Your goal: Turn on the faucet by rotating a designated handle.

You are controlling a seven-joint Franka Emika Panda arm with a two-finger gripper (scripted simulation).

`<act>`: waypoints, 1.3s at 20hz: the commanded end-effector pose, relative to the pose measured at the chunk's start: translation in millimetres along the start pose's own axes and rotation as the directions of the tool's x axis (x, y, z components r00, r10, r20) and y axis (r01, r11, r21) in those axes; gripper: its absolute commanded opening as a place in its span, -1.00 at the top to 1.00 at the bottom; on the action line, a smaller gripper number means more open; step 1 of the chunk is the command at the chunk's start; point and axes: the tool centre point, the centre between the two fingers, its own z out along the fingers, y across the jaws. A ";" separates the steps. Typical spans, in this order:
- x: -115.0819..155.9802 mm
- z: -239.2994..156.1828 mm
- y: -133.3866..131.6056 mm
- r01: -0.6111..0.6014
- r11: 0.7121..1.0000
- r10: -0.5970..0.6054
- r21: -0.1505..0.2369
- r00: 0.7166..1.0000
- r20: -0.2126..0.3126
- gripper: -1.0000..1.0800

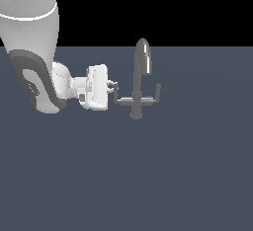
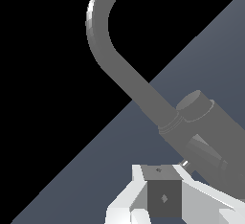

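Fingers (image 1: 113,86) apart, bracketing the handle (image 1: 117,96) tip beside the faucet (image 1: 140,77). Reach done; clamping and rotation judged still ahead.

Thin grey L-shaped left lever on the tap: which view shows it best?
Exterior view: the thin grey L-shaped left lever shows whole, upturned tip included, right beside the claw. Wrist view shows mostly the arched spout; the lever isn't clearly identifiable there.
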 end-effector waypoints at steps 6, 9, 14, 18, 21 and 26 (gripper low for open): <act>-1.4 -0.6 0.9 0.010 1.000 -0.010 0.005 1.000 -0.001 1.00; 4.0 -0.4 3.3 0.010 1.000 -0.010 0.005 1.000 -0.001 1.00; 13.4 0.0 7.4 0.010 1.000 -0.010 0.005 1.000 -0.001 1.00; 21.4 0.2 11.0 0.010 1.000 -0.010 0.005 1.000 -0.001 1.00; 27.7 0.5 13.7 0.010 1.000 -0.010 0.005 1.000 -0.001 1.00; 38.2 0.6 18.7 0.011 1.000 -0.011 0.005 1.000 -0.001 1.00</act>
